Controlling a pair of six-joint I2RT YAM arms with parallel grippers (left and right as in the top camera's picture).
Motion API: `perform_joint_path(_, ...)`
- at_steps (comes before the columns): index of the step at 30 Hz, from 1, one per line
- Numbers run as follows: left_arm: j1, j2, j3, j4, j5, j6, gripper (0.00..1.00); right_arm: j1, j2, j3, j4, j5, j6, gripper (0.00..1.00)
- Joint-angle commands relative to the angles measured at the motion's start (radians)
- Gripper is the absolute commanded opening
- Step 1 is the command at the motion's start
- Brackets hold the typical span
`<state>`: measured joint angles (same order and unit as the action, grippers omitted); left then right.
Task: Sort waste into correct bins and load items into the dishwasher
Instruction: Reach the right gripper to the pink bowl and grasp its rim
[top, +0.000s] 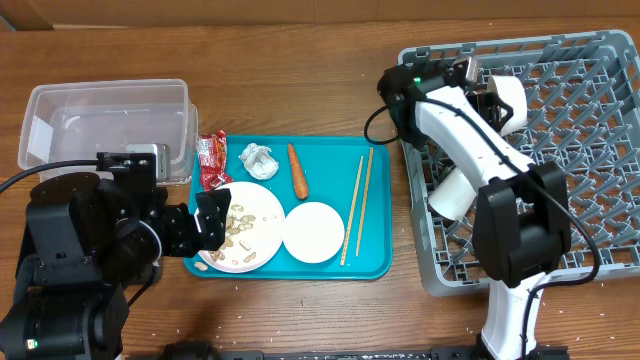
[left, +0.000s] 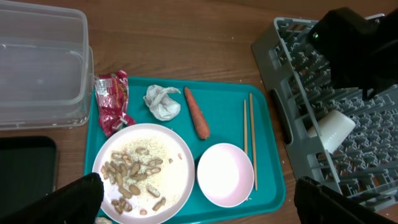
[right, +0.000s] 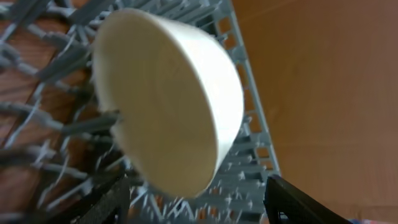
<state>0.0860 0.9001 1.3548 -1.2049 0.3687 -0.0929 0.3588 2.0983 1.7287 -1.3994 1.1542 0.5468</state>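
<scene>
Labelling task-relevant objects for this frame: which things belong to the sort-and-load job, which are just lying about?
Job: red wrapper, tissue, carrot, plate with food scraps, pinkish bowl, chopsticks, clear tub, black tray, dish rack, cup and white bowl already in it.
Lying about: teal tray, only carrying things; wooden table.

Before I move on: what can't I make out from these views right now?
- Black tray: cut off by the left wrist view's edge; overhead, not seen, likely under the left arm.
- Bowl in the rack: blurred in the right wrist view; whether it sits on pegs is unclear.
- Cup: overhead, the right arm hides part.
- Plate: near rim under the left end effector, overhead.
</scene>
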Motion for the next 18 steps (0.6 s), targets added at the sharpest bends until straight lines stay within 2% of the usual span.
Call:
perform_joint_path(1,0.005,0.003,0.017,0.000,-0.006,0.026,1.00,-0.009,-0.077,0.129,-0.032,-0.220,0.041,0.71)
perform_joint_path(4,0.005,0.003,0.017,0.000,-0.006,0.026,1.00,-0.009,-0.149,0.232,-0.064,-0.433,0.034,0.70)
perform_joint_path(7,0.005,0.003,0.017,0.000,-0.006,0.026,1.00,-0.009,-0.225,0.304,-0.060,-0.668,-0.041,0.69)
perform_joint_path(9,0.005,0.003,0.017,0.000,-0.006,0.026,1.00,-0.009,-0.269,0.336,-0.046,-0.838,-0.079,0.65)
perform_joint_path(10,0.005,0.003,0.017,0.000,-0.006,0.026,1.00,-0.009,-0.288,0.349,-0.037,-0.922,-0.108,0.61)
perform_joint_path(11,0.005,0.003,0.017,0.000,-0.006,0.026,1.00,-0.009,-0.303,0.355,-0.029,-0.988,-0.139,0.43)
perform_joint_path(12,0.005,0.003,0.017,0.000,-0.006,0.026,1.00,-0.009,-0.319,0.355,-0.024,-1.078,-0.174,0.34)
perform_joint_path(13,0.005,0.003,0.017,0.000,-0.006,0.026,1.00,-0.009,-0.325,0.355,-0.027,-1.156,-0.198,0.33)
perform_joint_path(15,0.005,0.003,0.017,0.000,-0.006,0.026,1.00,0.000,-0.326,0.352,-0.067,-1.299,-0.229,0.42)
perform_joint_path(18,0.005,0.003,0.017,0.000,-0.006,0.026,1.00,0.051,-0.318,0.298,-0.126,-1.378,-0.233,0.43)
